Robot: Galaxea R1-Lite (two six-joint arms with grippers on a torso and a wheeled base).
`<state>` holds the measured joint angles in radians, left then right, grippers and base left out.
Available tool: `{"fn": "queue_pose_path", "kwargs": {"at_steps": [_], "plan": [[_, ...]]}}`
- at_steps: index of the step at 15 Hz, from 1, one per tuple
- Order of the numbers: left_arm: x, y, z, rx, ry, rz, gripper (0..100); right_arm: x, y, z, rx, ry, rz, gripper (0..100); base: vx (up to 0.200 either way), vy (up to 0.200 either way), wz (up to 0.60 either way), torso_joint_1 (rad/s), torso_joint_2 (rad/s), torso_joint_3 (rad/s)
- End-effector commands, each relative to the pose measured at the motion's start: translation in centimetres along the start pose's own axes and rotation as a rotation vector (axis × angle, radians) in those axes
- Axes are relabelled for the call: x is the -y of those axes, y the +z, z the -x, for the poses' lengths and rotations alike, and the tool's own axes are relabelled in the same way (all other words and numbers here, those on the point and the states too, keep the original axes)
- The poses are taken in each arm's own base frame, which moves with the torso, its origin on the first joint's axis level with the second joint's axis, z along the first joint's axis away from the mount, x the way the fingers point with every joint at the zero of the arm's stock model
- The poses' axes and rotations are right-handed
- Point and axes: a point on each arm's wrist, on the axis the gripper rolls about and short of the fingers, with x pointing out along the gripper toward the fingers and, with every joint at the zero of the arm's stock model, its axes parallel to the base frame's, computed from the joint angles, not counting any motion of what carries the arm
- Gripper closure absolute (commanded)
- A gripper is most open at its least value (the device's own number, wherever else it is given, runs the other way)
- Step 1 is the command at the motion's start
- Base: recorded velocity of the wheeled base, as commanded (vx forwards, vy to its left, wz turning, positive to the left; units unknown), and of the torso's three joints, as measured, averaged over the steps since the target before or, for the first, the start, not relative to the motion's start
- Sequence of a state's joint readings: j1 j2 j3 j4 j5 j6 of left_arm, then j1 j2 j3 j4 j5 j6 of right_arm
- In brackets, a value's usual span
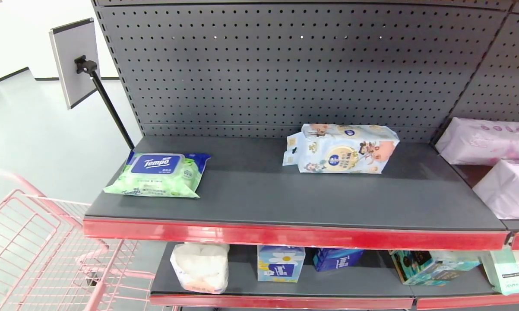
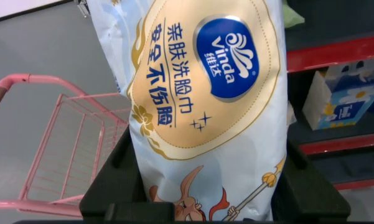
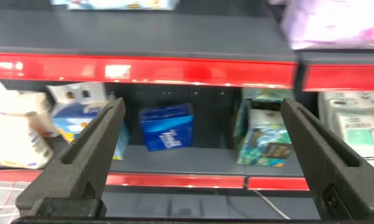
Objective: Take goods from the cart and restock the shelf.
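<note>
A grey store shelf (image 1: 264,194) with a red front edge stands before a perforated back panel. A green-and-blue pack of wet wipes (image 1: 160,175) lies flat at the shelf's front left corner. A cartoon-printed pack (image 1: 341,149) lies against the back panel, right of centre. On the neighbouring shelf to the right lie two pink wrapped packs (image 1: 486,140), one behind the other.

On the lower shelf (image 1: 371,280) sit, from left to right, a bag of white rolls (image 1: 200,267), a light-blue tissue box (image 1: 280,262), a dark-blue pack (image 1: 337,258) and a teal box (image 1: 423,267).

The pink wire cart (image 1: 35,242) stands by the shelf's left end.

The left gripper (image 2: 211,186) is clamped on a pale-blue soft pack (image 2: 205,93), held upright between its black fingers. The cart is behind the pack on one side and the shelf's red edges on the other.

The right gripper (image 3: 202,106) is spread wide and holds nothing; it faces the lower shelf.
</note>
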<state>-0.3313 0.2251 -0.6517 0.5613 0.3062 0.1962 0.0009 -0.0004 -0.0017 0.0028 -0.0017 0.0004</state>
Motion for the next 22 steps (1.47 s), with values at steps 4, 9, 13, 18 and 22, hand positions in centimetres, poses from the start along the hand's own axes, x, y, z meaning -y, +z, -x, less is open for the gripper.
{"fn": "queue_pose_path", "kwargs": {"at_steps": [4,9,13,18,22], "plan": [[-0.01,-0.08,0.08,0.004,0.001,0.001,100,0.00,-0.01,0.00,-0.001,0.001,0.000,0,0.000,-0.200,0.00,0.002,0.00,0.002],[0.02,-0.19,0.04,0.001,0.001,0.000,100,0.00,-0.01,0.00,-0.001,0.001,0.000,0,0.000,-0.200,0.00,0.001,0.00,0.003],[0.00,-0.49,0.29,0.011,0.003,-0.059,100,0.00,-0.01,0.00,-0.001,0.001,0.000,0,0.000,-0.050,0.00,0.001,0.00,-0.001],[0.06,-0.63,0.19,0.004,0.003,-0.063,100,0.00,-0.01,0.00,-0.001,0.001,-0.001,0,0.080,0.000,0.00,0.000,0.00,0.002],[0.06,-0.64,0.20,0.011,0.005,-0.063,100,0.00,-0.01,0.00,-0.001,0.001,0.000,0,0.200,0.000,0.00,0.004,0.00,0.001]]}}
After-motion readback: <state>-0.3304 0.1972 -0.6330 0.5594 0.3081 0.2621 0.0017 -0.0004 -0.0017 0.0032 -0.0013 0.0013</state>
